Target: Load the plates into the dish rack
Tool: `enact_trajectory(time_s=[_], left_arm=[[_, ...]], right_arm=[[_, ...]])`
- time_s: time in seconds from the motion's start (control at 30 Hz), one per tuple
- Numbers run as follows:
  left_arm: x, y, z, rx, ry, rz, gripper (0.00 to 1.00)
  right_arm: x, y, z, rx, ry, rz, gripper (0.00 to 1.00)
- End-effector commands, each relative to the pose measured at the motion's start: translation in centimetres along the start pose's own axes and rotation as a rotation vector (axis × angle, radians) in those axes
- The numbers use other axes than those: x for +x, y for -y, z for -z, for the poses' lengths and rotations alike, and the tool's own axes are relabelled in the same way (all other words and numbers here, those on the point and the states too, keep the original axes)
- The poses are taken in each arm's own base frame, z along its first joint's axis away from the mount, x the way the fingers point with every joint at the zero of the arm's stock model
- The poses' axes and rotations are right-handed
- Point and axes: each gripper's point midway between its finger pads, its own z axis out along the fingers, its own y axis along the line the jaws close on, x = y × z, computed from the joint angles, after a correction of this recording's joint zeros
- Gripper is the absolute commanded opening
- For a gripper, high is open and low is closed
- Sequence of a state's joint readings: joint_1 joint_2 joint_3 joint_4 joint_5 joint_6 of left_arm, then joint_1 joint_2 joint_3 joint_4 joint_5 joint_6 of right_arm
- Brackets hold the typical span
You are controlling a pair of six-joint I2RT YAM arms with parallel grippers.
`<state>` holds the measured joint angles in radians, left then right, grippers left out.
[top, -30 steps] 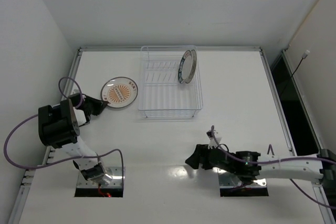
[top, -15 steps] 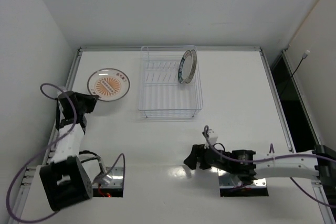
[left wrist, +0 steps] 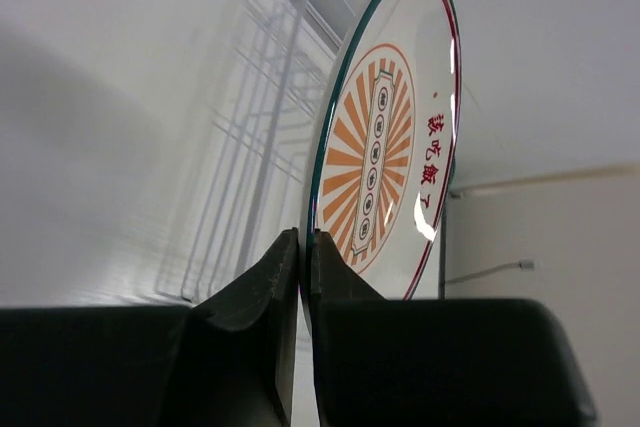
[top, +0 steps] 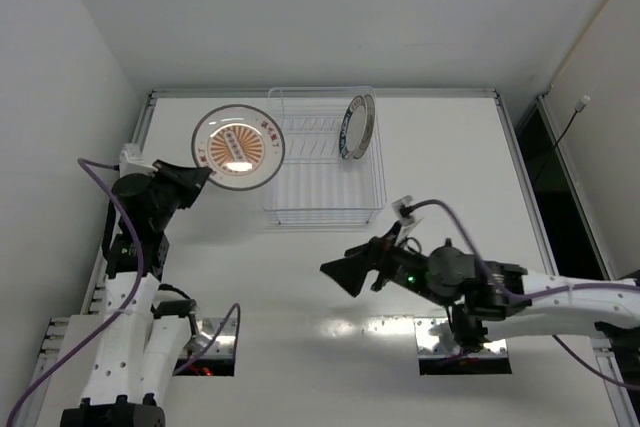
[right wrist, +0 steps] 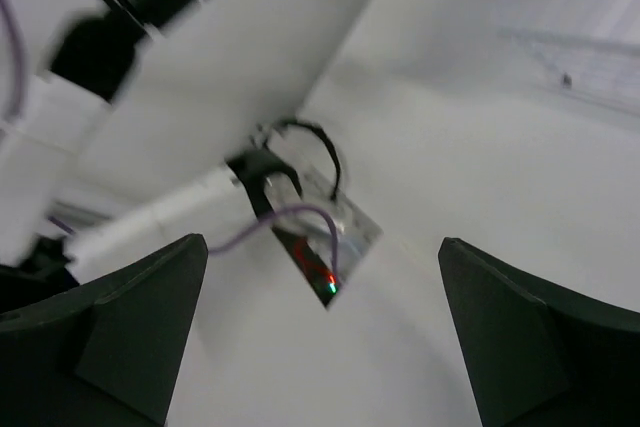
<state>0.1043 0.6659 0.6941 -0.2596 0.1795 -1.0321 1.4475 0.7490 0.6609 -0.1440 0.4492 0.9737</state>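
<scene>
My left gripper (top: 203, 175) (left wrist: 305, 242) is shut on the rim of the orange-patterned plate (top: 238, 144) (left wrist: 385, 157), holding it lifted and tilted just left of the dish rack (top: 325, 157) (left wrist: 255, 117). A second plate (top: 357, 127), white with a dark teal rim, stands on edge in the rack's back right part. My right gripper (top: 345, 273) (right wrist: 325, 247) hangs open and empty over the bare table in front of the rack, pointing left.
The clear rack sits at the table's back centre. The left arm's base plate (top: 190, 347) (right wrist: 320, 237) and the right arm's base plate (top: 465, 347) lie at the near edge. A dark gap (top: 560, 207) runs along the table's right side.
The left arm has raised the orange-patterned plate off the table and carried it right toward the rack. The right gripper has risen, swung left and opened wider.
</scene>
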Motion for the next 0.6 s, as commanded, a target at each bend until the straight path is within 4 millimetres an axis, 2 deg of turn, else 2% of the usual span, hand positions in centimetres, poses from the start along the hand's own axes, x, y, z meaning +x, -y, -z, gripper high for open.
enact_trajectory(time_s=[0.0,0.07,0.1,0.13,0.17,0.2,0.27,0.33,0.37,0.43,0.47,0.5,0.53,0.57], left_arm=[[1.2,4.8,1.3,0.252,-0.065,-0.032,0.00],[3.1,5.9,1.9,0.340,-0.139,-0.026,0.00],[3.0,6.8,2.2,0.392,-0.138,-0.023,0.00],[4.7,7.3,2.8,0.441,-0.214,0.016,0.00],[4.5,8.7,3.3,0.513,-0.210,0.017,0.00],[4.9,9.1,3.7,0.542,-0.227,0.030,0.00],[5.6,9.9,4.5,0.593,-0.269,0.073,0.00],[6.2,11.0,5.7,0.674,-0.295,0.102,0.00],[6.3,11.3,6.0,0.701,-0.298,0.109,0.00],[6.8,11.8,7.2,0.779,-0.316,0.148,0.00],[7.0,12.0,7.5,0.804,-0.324,0.165,0.00],[6.7,12.4,8.2,0.850,-0.316,0.185,0.00],[7.6,12.2,8.7,0.865,-0.346,0.195,0.00],[7.6,12.4,9.0,0.876,-0.344,0.198,0.00]], right_arm=[[-6.3,0.4,1.6,-0.005,0.274,-0.042,1.00],[-8.0,1.3,1.8,0.026,0.337,-0.053,1.00],[-8.4,1.8,1.8,0.042,0.349,-0.044,1.00],[-9.1,2.1,1.5,0.065,0.358,-0.031,1.00],[-9.2,2.0,1.3,0.062,0.350,-0.018,1.00],[-8.9,2.5,0.7,0.079,0.337,-0.009,1.00],[-10.4,1.8,0.6,0.039,0.370,-0.027,1.00],[-10.6,1.8,-0.3,0.025,0.361,-0.045,1.00],[-11.0,3.0,-0.7,0.058,0.369,-0.077,1.00],[-10.9,3.3,-1.9,0.049,0.334,-0.078,1.00],[-11.8,3.9,-2.2,0.057,0.352,-0.081,1.00],[-11.8,3.7,-2.6,0.030,0.336,-0.079,1.00],[-12.4,3.3,-2.9,0.005,0.353,-0.081,1.00],[-12.6,4.2,-3.7,0.023,0.351,-0.090,1.00]])
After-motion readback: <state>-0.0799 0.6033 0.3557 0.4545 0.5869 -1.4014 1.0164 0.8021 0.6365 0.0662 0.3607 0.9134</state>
